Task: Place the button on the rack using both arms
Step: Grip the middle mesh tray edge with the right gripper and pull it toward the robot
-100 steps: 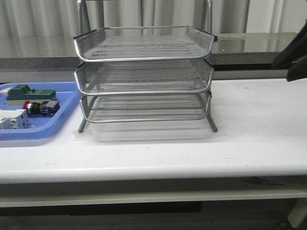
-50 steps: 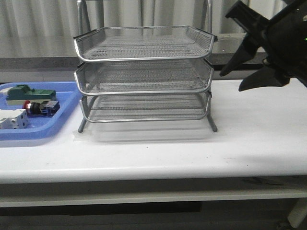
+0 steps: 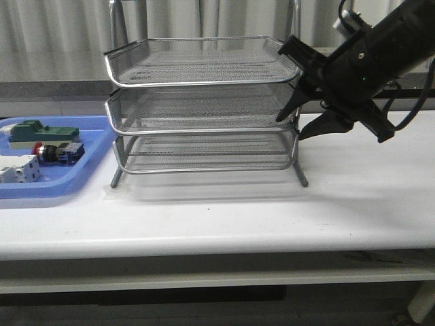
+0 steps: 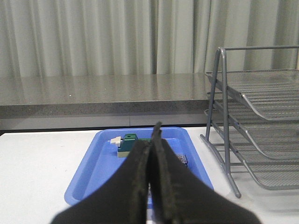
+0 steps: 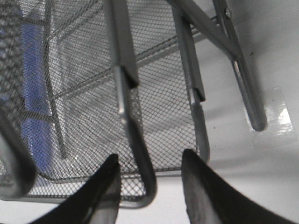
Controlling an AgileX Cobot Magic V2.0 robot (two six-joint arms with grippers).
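The button [image 3: 51, 152], red-capped, lies in the blue tray [image 3: 61, 185] at the far left. In the left wrist view only a sliver of the button [image 4: 183, 160] shows past my fingers. The three-tier wire rack [image 3: 204, 102] stands mid-table. My right gripper [image 3: 291, 128] is open at the rack's front right corner, level with the middle tier. In the right wrist view that gripper [image 5: 149, 157] straddles a tier's rim corner [image 5: 140, 177] without gripping it. My left gripper [image 4: 155, 135] is shut and empty, hovering short of the tray, and is outside the front view.
A green block [image 3: 41, 130] and a white block [image 3: 17, 170] share the blue tray [image 4: 93, 168] with the button. The rack's frame leg [image 4: 224, 140] stands just right of the tray. A grey counter and curtains run behind the white table.
My right arm came in from the right edge and swept left and down to the rack's front right corner, gripper open. The tray's contents have not moved.
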